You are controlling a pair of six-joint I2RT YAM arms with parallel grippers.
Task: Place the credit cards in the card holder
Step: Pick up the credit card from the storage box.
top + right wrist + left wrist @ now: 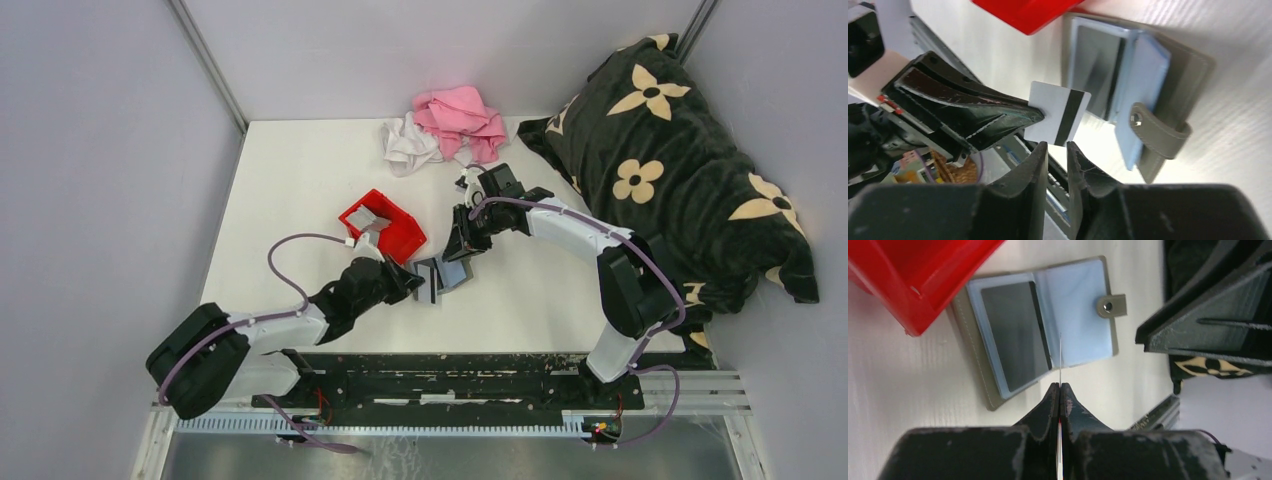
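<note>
The card holder [1043,330] lies open on the white table, its bluish-grey sleeves facing up, beside the red bin. It also shows in the top view [447,274] and the right wrist view [1143,85]. My left gripper [1060,385] is shut on one credit card [1060,357], seen edge-on, held just above the holder's middle fold. In the right wrist view the card [1058,112] is white with a black stripe. More grey cards [372,220] lie in the bin. My right gripper [1054,144] hovers close by the holder, jaws a narrow gap apart and empty.
The red bin [385,228] stands just left of the holder. A pink cloth [462,118] and a white cloth [408,145] lie at the back. A black flower-patterned pillow [660,160] fills the right side.
</note>
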